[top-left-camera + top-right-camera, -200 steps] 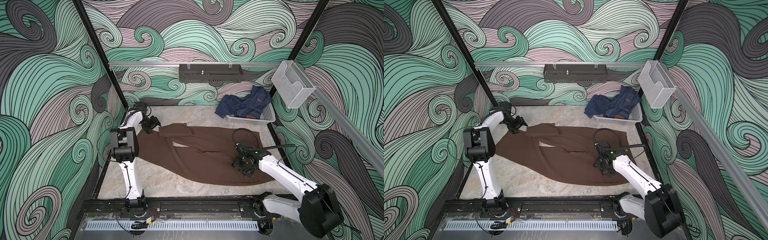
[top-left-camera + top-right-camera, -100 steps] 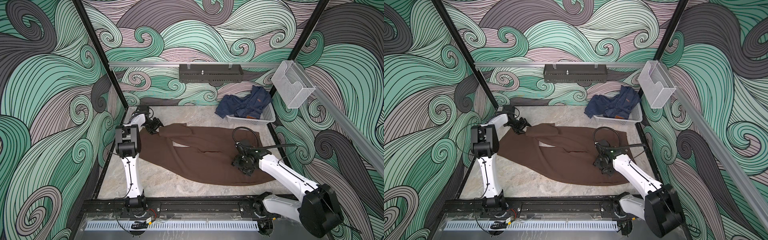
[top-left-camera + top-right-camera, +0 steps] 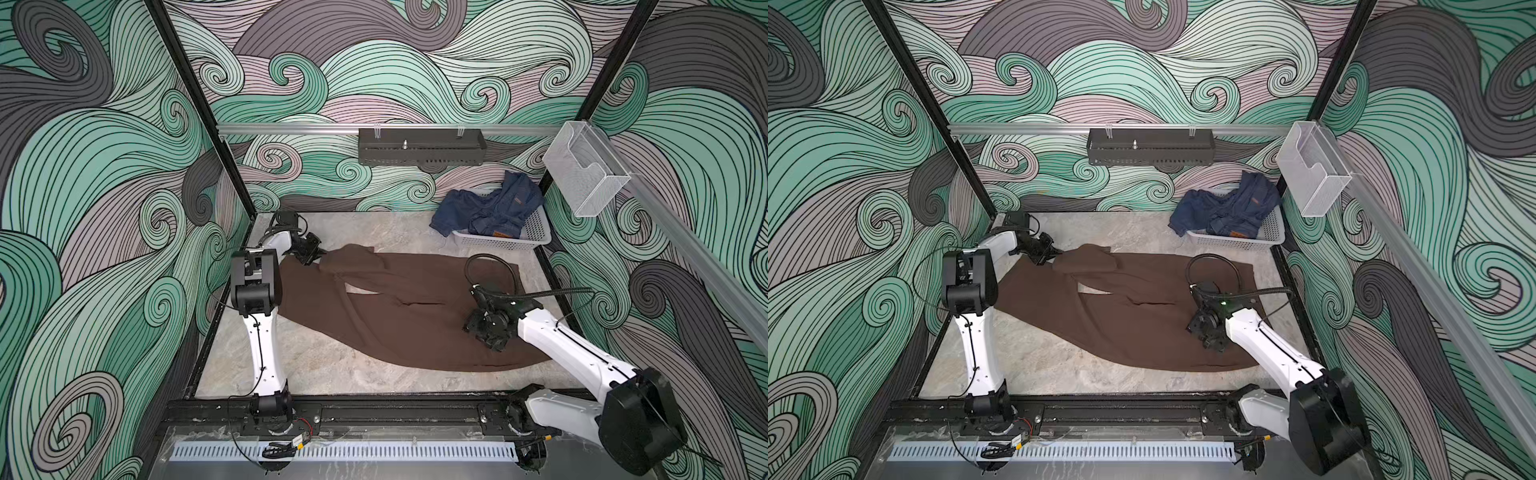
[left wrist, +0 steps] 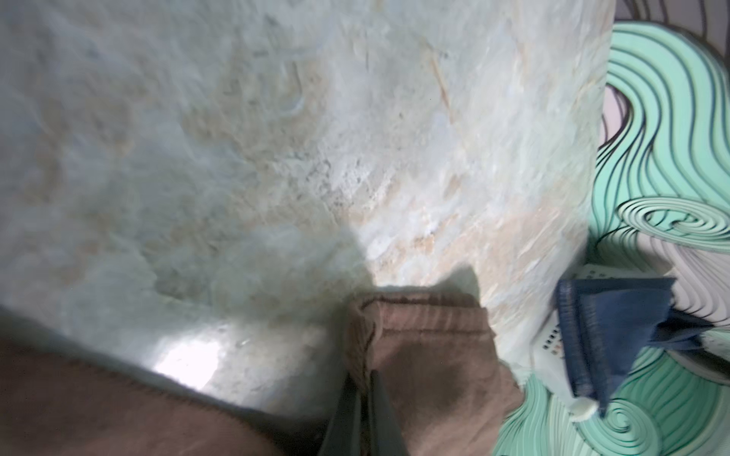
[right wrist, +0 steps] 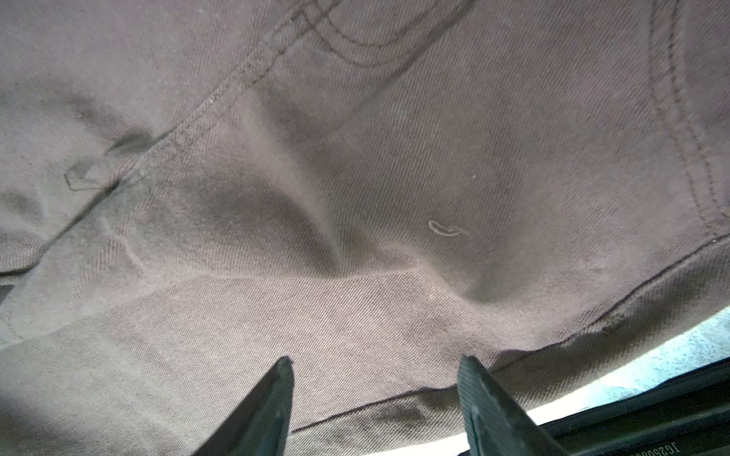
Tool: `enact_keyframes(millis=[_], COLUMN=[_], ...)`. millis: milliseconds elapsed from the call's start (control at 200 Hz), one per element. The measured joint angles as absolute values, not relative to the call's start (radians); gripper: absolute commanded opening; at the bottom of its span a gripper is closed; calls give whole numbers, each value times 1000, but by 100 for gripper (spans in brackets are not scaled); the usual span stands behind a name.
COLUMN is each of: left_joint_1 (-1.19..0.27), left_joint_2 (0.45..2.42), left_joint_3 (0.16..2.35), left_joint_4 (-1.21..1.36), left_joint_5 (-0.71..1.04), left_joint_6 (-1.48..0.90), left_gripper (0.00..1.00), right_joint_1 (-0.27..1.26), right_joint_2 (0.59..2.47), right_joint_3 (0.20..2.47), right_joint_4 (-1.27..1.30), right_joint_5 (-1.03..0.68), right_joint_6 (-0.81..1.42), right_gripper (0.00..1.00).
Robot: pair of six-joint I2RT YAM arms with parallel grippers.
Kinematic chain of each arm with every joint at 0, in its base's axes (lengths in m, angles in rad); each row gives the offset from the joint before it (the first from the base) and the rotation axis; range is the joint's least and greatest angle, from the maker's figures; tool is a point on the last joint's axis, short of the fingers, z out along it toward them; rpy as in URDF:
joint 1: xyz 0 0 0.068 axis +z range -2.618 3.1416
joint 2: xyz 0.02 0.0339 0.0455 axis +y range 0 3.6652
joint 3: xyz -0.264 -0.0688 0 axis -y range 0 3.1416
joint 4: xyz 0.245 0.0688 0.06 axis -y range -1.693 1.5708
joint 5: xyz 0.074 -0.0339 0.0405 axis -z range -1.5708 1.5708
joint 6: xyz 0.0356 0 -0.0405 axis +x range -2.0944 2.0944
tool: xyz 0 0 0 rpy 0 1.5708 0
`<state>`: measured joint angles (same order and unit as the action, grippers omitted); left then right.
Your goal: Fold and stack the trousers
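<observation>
The dark brown trousers (image 3: 395,307) (image 3: 1121,307) lie spread across the table, legs toward the left and waist toward the right. My left gripper (image 3: 319,254) (image 3: 1055,252) is at the far-left end of the upper leg. In the left wrist view it (image 4: 363,373) is shut on the folded hem of the trousers (image 4: 430,347). My right gripper (image 3: 478,332) (image 3: 1200,328) hovers low over the waist end. In the right wrist view it (image 5: 375,357) stands open just above the trousers (image 5: 355,177), with nothing between the fingers.
A white basket (image 3: 494,241) at the back right holds dark blue denim garments (image 3: 490,205), one hanging over its rim. A black rack (image 3: 419,145) and a wire mesh holder (image 3: 582,170) hang on the walls. The black front rail (image 3: 374,411) bounds the table.
My left gripper has shifted slightly right onto the leg end and closed on its hem. The right arm has barely moved and its jaws stay open.
</observation>
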<state>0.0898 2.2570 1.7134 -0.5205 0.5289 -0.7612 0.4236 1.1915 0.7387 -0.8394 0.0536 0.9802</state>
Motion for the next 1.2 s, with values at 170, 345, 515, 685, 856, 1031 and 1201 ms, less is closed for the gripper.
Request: enact_keyframes(millis=[170, 345, 515, 685, 856, 1031, 1201], left_joint_1=[120, 197, 287, 351, 359, 365, 387], left_joint_2=[2193, 2056, 1978, 1989, 2036, 2041, 2032], left_joint_3=[1697, 1714, 1735, 1732, 1732, 1711, 1633], left_joint_4=[-509, -493, -448, -424, -417, -405, -364], left_joint_5=[525, 481, 424, 384, 370, 367, 367], left_joint_6=[-786, -803, -818, -839, -842, -837, -827], left_gripper=[0, 0, 0, 0, 0, 0, 0], right_joint_1=[424, 424, 422, 379, 265, 138, 59], right_joint_2=[1192, 1201, 1238, 1291, 1391, 1523, 1665], right_joint_3=[748, 799, 879, 1000, 1110, 1185, 1240], right_joint_4=[-844, -850, -859, -874, -874, -856, -821], right_joint_5=[56, 59, 72, 71, 68, 43, 14], right_joint_6=[979, 976, 957, 922, 889, 870, 872], right_gripper=[67, 67, 69, 69, 70, 67, 60])
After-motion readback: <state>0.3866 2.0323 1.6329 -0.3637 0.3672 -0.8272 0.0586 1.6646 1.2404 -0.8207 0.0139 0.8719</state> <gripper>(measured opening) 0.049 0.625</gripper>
